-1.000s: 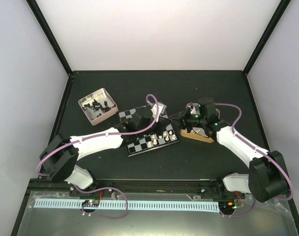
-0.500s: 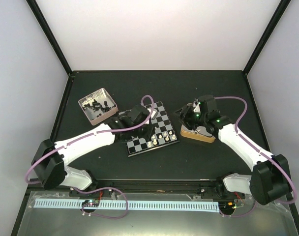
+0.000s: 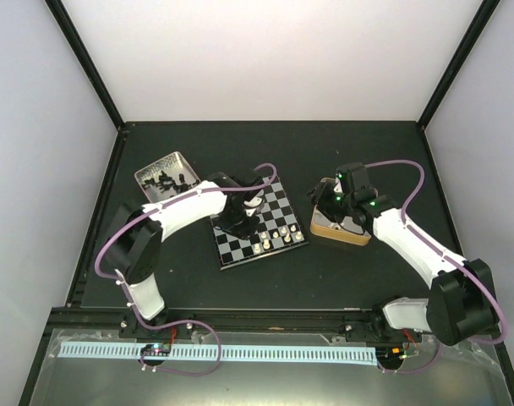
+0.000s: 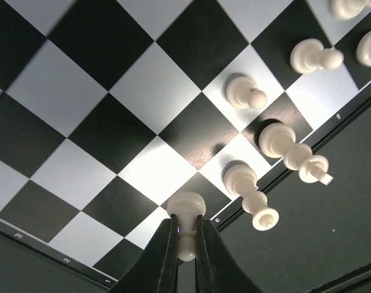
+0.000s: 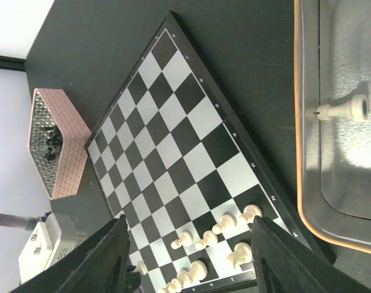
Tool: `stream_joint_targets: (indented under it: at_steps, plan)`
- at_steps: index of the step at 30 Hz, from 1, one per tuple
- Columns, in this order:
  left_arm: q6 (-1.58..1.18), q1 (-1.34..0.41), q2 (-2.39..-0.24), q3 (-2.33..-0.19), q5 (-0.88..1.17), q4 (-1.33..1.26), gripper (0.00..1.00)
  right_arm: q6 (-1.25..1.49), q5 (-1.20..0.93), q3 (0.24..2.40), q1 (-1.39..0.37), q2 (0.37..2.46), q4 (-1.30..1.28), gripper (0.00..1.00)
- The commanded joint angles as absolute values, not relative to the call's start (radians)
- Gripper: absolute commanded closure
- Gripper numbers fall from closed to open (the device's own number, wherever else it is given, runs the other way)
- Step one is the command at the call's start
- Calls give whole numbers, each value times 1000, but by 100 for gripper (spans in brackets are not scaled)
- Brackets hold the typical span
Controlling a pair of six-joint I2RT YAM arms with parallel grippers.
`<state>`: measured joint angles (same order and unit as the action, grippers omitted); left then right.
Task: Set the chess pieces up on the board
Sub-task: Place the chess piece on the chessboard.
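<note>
The board [image 3: 278,199] lies mid-table, with several white chess pieces [image 3: 274,237] along its near edge. My left gripper [image 3: 243,222] hangs over the board's near-left part. In the left wrist view that gripper [image 4: 186,235] is shut on a white pawn [image 4: 186,207], base toward the board [image 4: 112,91], beside other white pieces [image 4: 245,93]. I cannot tell whether the pawn touches the square. My right gripper [image 3: 325,201] is open by the tan box's left side. In the right wrist view that gripper [image 5: 190,223] holds nothing, with the board [image 5: 173,122] below it.
A tan box [image 3: 341,233] sits right of the board; one white piece [image 5: 341,110] lies inside it, behind its rim [image 5: 298,122]. The pinkish tray [image 3: 151,173] with black pieces stands at the far left, also in the right wrist view [image 5: 54,143].
My left gripper has moved from the board's middle toward its near-left part, still shut on the pawn. The right gripper has opened and drawn back slightly over the box.
</note>
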<state>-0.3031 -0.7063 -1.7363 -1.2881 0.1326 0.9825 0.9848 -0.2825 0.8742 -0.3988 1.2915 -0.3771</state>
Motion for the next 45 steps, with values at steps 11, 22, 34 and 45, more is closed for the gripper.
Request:
stream_joint_targets:
  at_steps: [11,22,34,45]
  plan:
    - [-252,-687,-1879,-1395,281,1029,96,944,-310,888,-383,1346,-350,45]
    - [-259,-685,-1934,-1391,233,992,94,937,-293,867,-382,1343,-341,45]
    - [-280,-685,-1964,-1405,202,968,90,928,-293,854,-382,1328,-340,45]
    - [-286,-684,-1946,-1399,217,952,74,925,-274,855,-382,1306,-351,45]
